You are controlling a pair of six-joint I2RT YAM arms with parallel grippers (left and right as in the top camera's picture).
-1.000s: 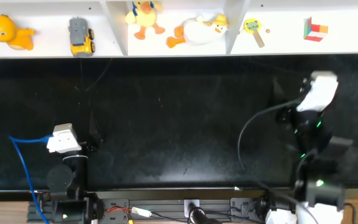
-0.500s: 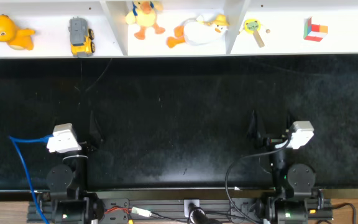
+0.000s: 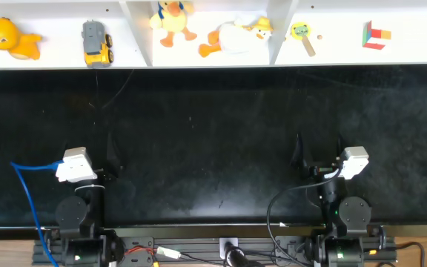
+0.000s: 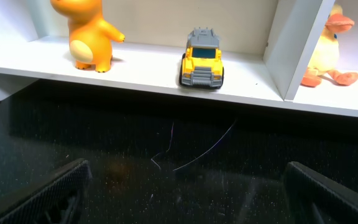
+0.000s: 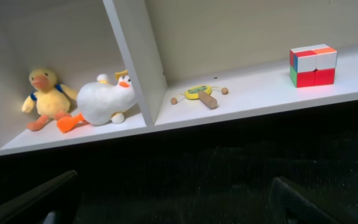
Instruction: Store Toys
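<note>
The toys stand in a white shelf [image 3: 213, 59] along the table's far edge. From left to right they are an orange figure [image 3: 10, 37], a yellow truck [image 3: 96, 44], a yellow plush duck [image 3: 173, 18], a white plush duck [image 3: 236, 37], a small wooden rattle [image 3: 302, 35] and a red, green and blue cube [image 3: 376, 35]. My left gripper [image 3: 91, 152] sits low near its base, open and holding nothing, facing the truck [image 4: 202, 59]. My right gripper [image 3: 319, 152] rests near its own base, open with nothing in it, facing the rattle [image 5: 201, 94] and cube [image 5: 312, 65].
White dividers [image 3: 143, 33] split the shelf into compartments. A black mat [image 3: 213, 133] covers the table between the arms and the shelf. A blue cable [image 3: 32, 174] loops beside the left arm.
The right arm has pulled back from the far right of the table and folded down near its base. The left arm has stayed still.
</note>
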